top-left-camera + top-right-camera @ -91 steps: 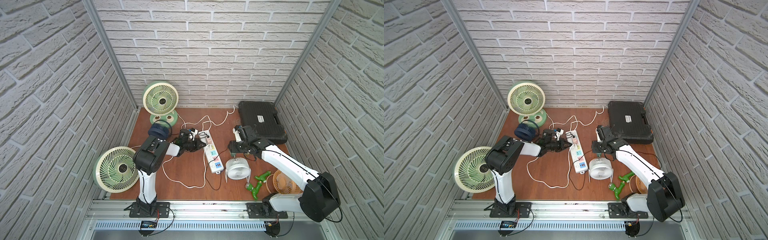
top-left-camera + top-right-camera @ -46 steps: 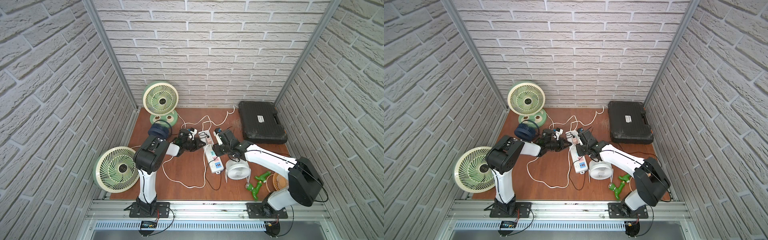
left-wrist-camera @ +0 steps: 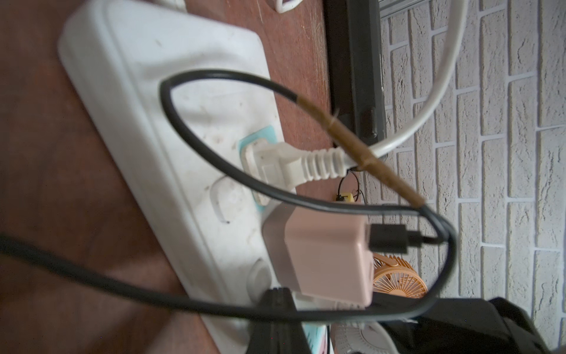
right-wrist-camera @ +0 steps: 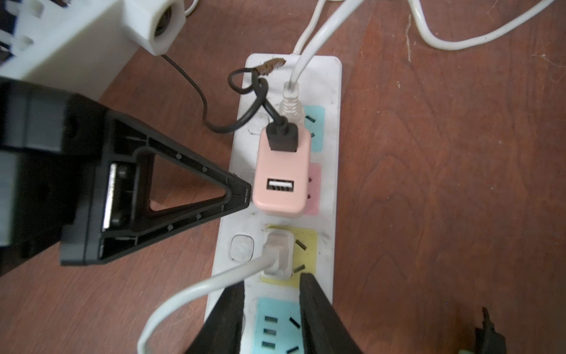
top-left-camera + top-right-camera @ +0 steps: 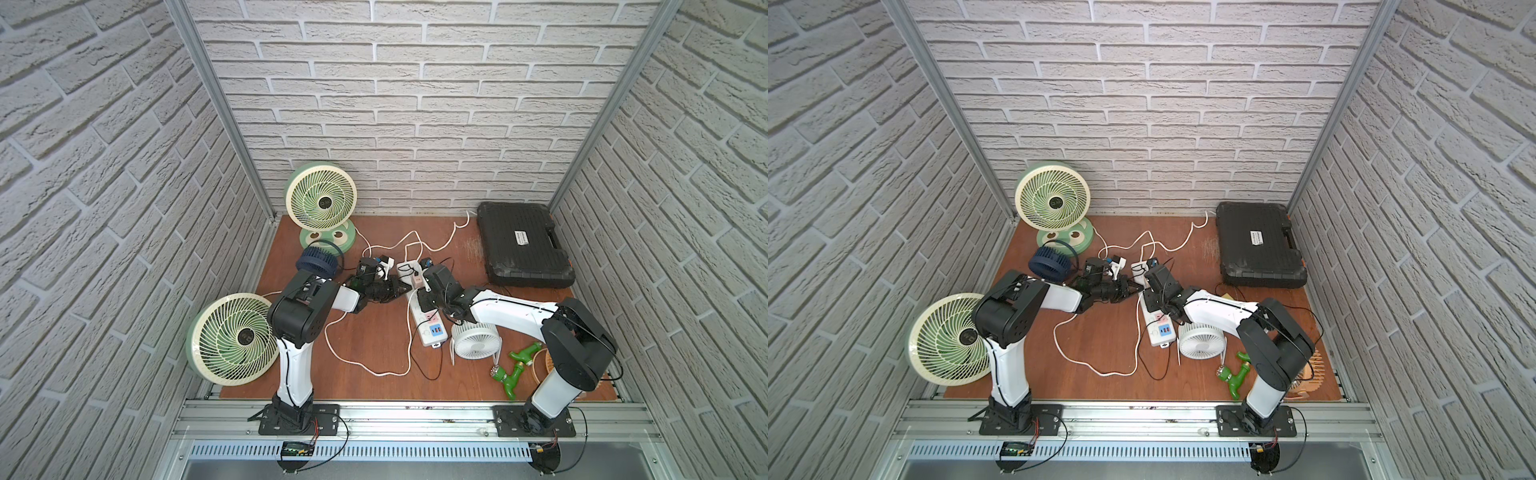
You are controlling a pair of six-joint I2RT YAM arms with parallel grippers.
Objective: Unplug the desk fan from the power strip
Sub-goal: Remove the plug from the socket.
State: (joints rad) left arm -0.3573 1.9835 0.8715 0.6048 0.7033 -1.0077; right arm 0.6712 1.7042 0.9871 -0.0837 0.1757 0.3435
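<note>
Centrally, right end effector (image 4: pixel 271 280) released above power strip (image 4: pixel 331 138); left end effector (image 4: pixel 242 191) clenched empty beside pink adapter (image 4: pixel 281 165).

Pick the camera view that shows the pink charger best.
Right wrist view: the pink charger is sharp and seen from above. The left wrist view shows it blurred, side-on; in both top views it is a tiny speck.
</note>
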